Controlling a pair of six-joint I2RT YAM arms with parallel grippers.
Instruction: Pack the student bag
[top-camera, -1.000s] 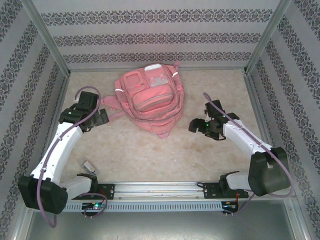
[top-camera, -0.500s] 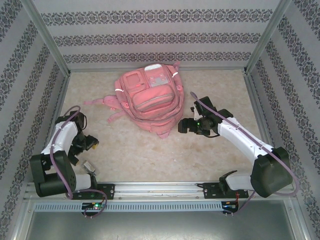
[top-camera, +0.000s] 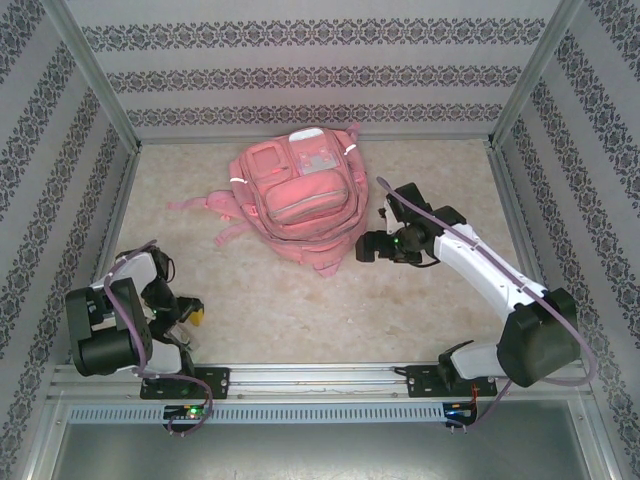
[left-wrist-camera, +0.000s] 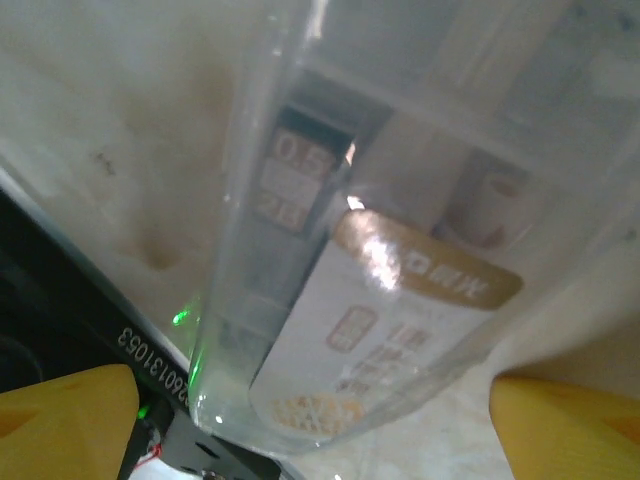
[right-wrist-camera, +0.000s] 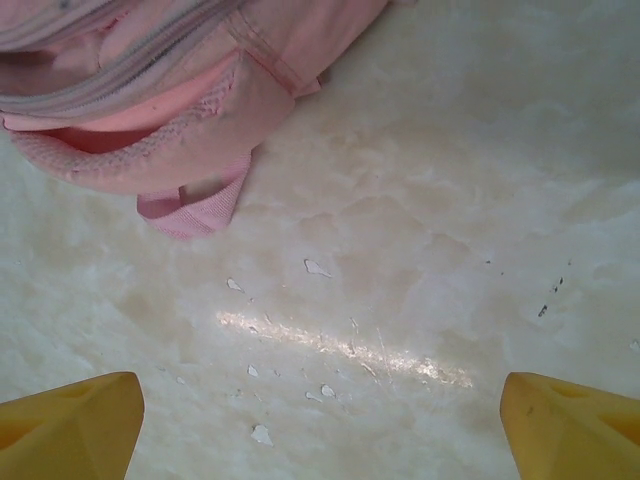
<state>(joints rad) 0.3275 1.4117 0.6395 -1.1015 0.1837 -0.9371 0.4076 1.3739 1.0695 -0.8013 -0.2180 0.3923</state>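
Your right gripper (right-wrist-camera: 320, 415): jaws wide apart over bare worktop (right-wrist-camera: 420, 250), just beside student bag (right-wrist-camera: 150, 110) near edge. Your left gripper (left-wrist-camera: 315, 420): jaws apart, clear case (left-wrist-camera: 380, 250) between them. Bag lies flat, far centre; soft, floppy, probably light. Pinch pink loop (right-wrist-camera: 190, 210); expect sag.

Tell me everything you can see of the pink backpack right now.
The student bag is a large, soft pink fabric backpack lying flat on the table, front pockets up, toward the far middle. Several zip pockets show, plus two pale reflective strips. Its shoulder straps trail left across the table. A webbing loop hangs off its near edge. The open right claw hovers beside that edge, not touching it.
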